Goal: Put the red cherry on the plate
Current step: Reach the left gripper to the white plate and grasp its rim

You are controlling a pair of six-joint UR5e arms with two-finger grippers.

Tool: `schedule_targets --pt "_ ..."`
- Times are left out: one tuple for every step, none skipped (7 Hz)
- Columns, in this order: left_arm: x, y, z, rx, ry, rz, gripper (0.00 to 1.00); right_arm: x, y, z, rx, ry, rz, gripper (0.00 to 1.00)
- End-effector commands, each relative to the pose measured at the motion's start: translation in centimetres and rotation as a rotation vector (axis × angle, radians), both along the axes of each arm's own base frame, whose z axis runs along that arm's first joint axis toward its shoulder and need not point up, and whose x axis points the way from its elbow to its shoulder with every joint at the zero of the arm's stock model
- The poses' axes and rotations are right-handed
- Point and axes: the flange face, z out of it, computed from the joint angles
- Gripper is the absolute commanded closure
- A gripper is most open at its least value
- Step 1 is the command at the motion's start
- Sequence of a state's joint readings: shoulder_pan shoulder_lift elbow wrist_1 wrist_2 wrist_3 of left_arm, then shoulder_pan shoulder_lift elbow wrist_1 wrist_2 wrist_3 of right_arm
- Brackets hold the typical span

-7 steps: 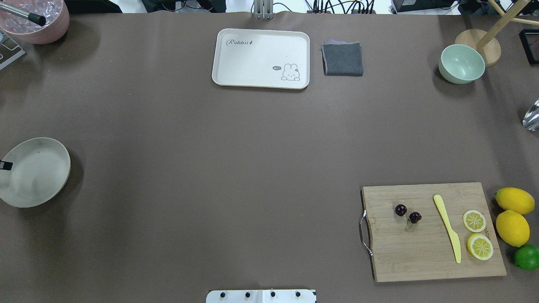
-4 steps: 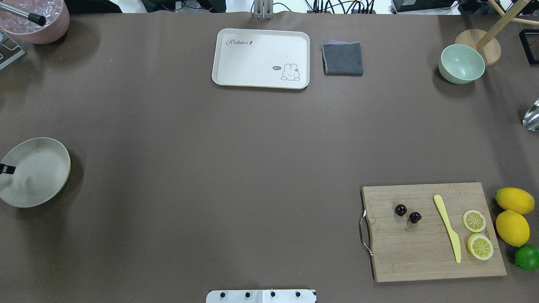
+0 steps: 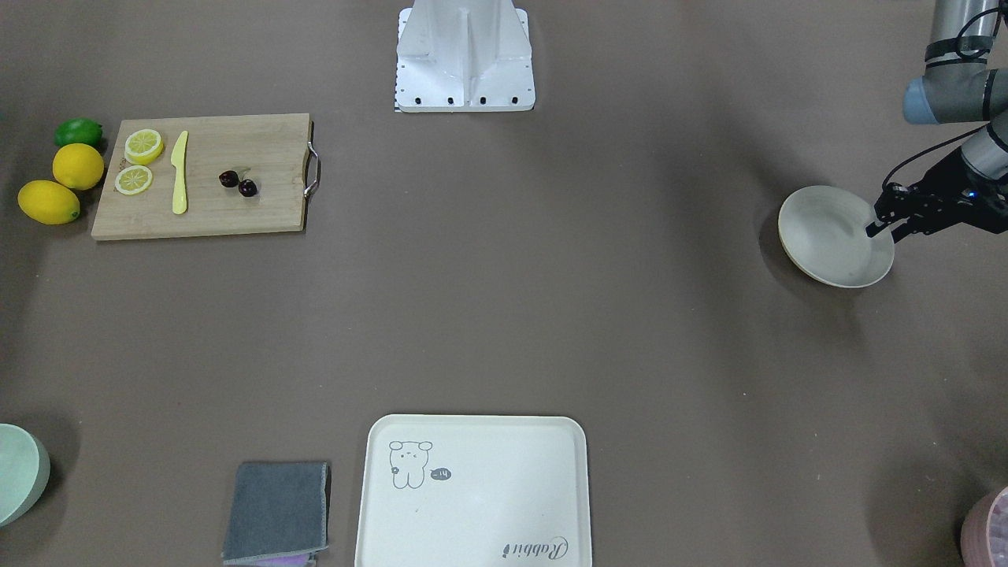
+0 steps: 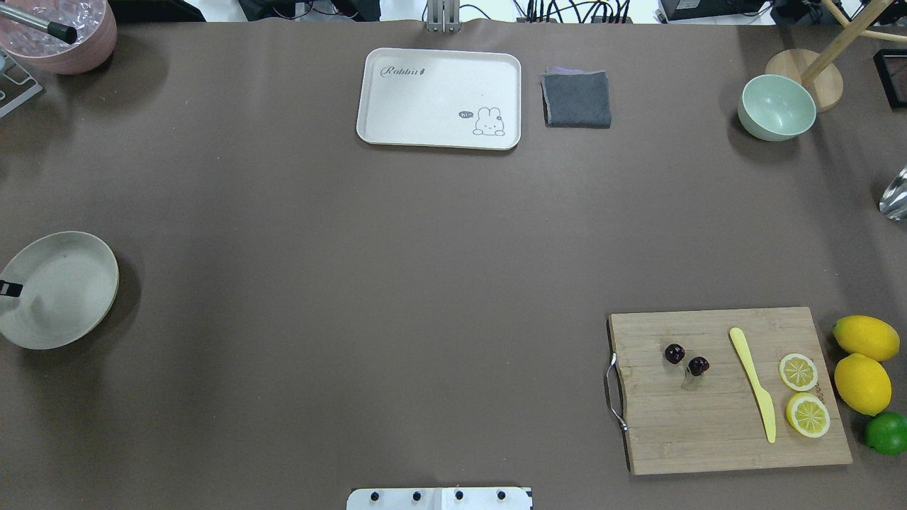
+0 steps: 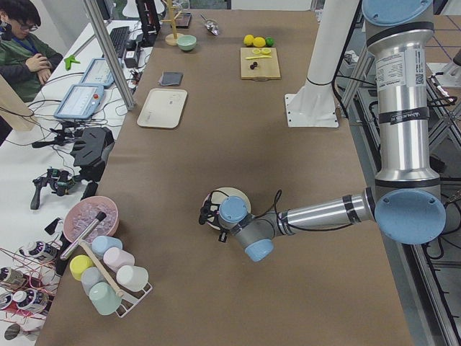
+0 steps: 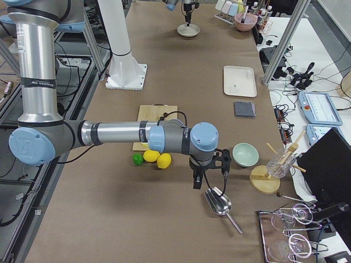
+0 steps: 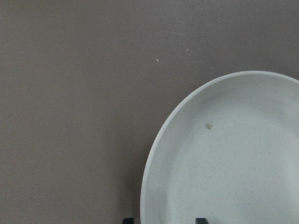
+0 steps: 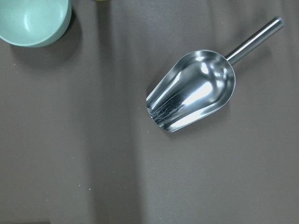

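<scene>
The red cherry (image 4: 674,353) is a dark stemmed pair lying on the wooden cutting board (image 4: 708,432) at the near right, also seen as the cherry (image 3: 229,179) in the front-facing view. The cream plate (image 4: 71,283) sits at the table's far left edge and holds nothing. My left gripper (image 3: 876,228) hangs over the plate's (image 3: 823,236) outer rim. In the left wrist view its fingertips (image 7: 128,220) stand apart, open, with the plate's rim (image 7: 154,154) between them. My right gripper (image 6: 196,182) shows only in the exterior right view, above a metal scoop (image 8: 191,91); it is open.
On the board lie a yellow knife (image 4: 752,382) and two lemon slices (image 4: 798,371). Two lemons (image 4: 862,382) and a lime (image 4: 887,433) sit beside it. A rabbit tray (image 4: 439,98), grey cloth (image 4: 577,98) and green bowl (image 4: 776,108) line the far side.
The left gripper's visible fingertip has crept slightly toward the robot along the plate's rim. The plate and cherry have not moved.
</scene>
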State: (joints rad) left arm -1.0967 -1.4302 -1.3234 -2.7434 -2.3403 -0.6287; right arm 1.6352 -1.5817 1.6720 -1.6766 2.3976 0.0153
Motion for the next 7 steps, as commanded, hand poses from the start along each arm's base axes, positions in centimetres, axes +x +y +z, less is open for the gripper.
schedule_targets --pt "-0.1 0.1 0.1 -0.008 0.001 -0.002 1.0 0.0 -0.1 -0.1 0.002 0.0 0.0 0.0" --pt "0.0 0.2 0.2 -0.016 0.002 0.0 1.0 0.0 -0.1 -0.1 0.001 0.0 0.001 0.0" --pt "0.0 -0.1 -0.4 -0.013 0.011 0.001 1.0 0.0 -0.1 -0.1 0.001 0.0 0.001 0.0" --pt "-0.2 -1.0 -1.5 -0.021 0.045 0.01 1.0 0.0 -0.2 -0.2 0.005 0.0 0.001 0.0" --pt "-1.7 -4.9 -4.5 -0.057 0.093 -0.042 1.0 0.0 -0.2 -0.3 0.008 0.002 0.0 0.0" --pt "-2.3 -7.6 -8.7 -0.091 0.133 -0.074 1.0 0.0 -0.2 -0.2 0.006 0.002 0.0 0.0" --pt "-1.8 -9.1 -12.6 -0.124 0.156 -0.116 1.0 0.0 -0.1 -0.7 0.015 0.003 0.0 0.0"
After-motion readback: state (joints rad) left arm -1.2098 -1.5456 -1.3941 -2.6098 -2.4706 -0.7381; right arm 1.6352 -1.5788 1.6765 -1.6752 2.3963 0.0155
